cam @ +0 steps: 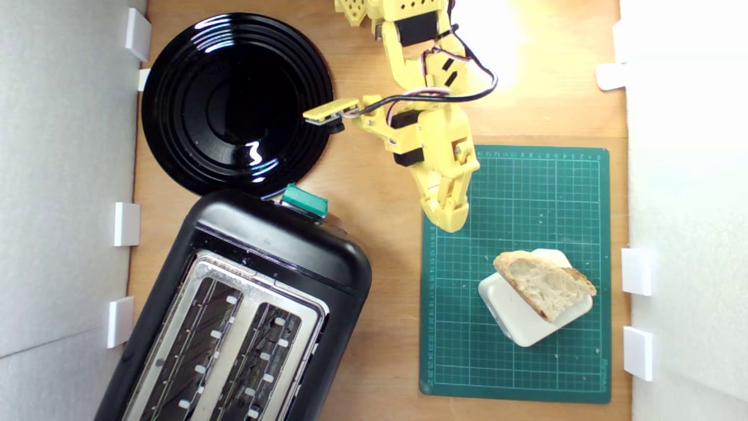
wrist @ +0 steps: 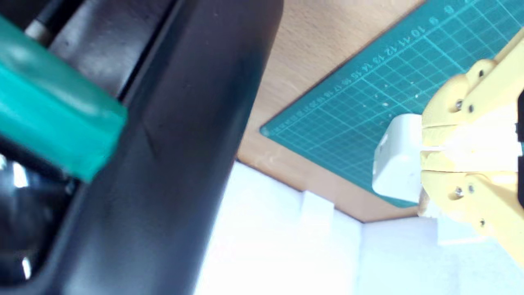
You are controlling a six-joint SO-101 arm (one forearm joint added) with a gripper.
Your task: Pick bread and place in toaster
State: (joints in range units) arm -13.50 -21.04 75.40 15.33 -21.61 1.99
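Note:
The bread (cam: 543, 283), a pale wedge with a brown crust, lies on a cream rounded-square block (cam: 526, 321) on the green cutting mat (cam: 514, 193). My yellow gripper (cam: 447, 219) hangs over the mat's edge, a short way from the bread toward the arm's base; its jaws are shut with nothing between them. The black toaster (cam: 245, 316) with a silver two-slot top and teal lever (cam: 304, 202) fills the exterior view's lower left. In the wrist view the gripper (wrist: 425, 149) covers the bread, beside the cream block (wrist: 399, 159), toaster (wrist: 163, 164) and lever (wrist: 53, 119).
A glossy round black plate (cam: 234, 105) sits behind the toaster at the exterior view's upper left. White walls with small white brackets (cam: 637, 272) border the wooden table (cam: 385, 245) on both sides. A bare wood strip runs between toaster and mat.

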